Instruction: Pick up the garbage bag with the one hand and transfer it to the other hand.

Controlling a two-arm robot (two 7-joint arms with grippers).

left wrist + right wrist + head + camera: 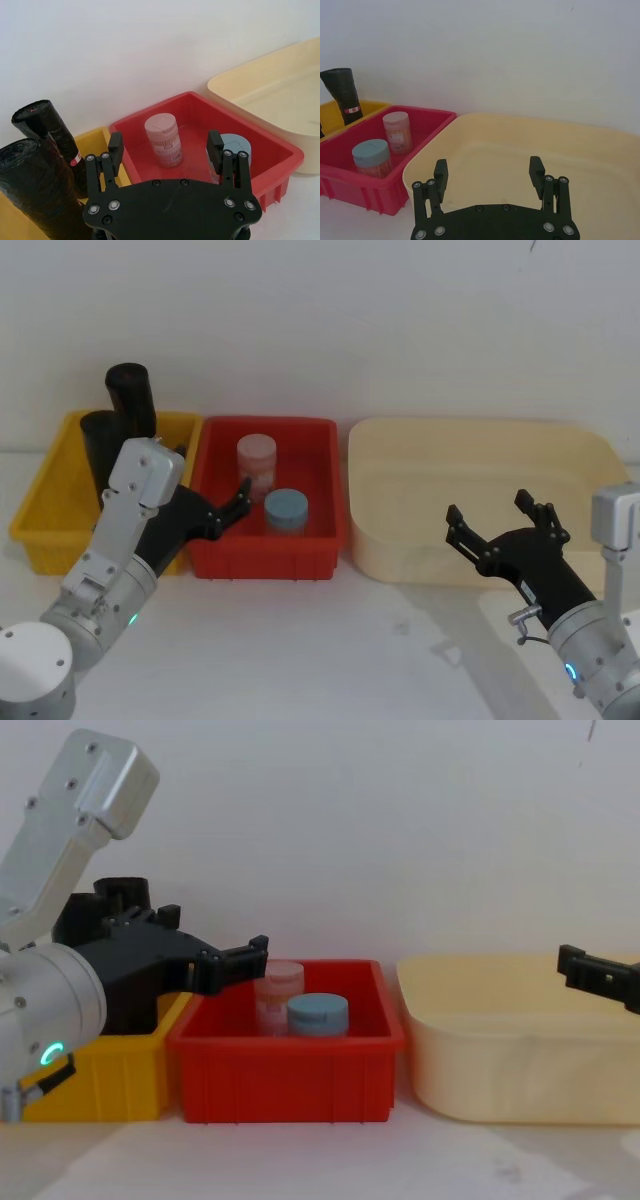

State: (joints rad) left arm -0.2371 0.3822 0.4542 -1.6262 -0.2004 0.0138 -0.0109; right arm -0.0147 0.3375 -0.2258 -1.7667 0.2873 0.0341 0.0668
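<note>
Head view: both grippers spread and empty.
Left gripper (212, 475) hovers by the yellow bin (35, 530), the upright garbage bag (97, 445) just outside its fingers, likely lining up; right gripper (490, 508) hangs spread, ready for the handover. Left wrist view: it stands beside one finger, untouched.

garbage bag (98, 445) lower half tucked behind the left arm (140, 490) in the head view, chopped by the left wrist view's edge too, label (76, 160) on the thinner roll (52, 132) way too tiny to read, right end effector (487, 505) cut off at the chest view's edge
</note>
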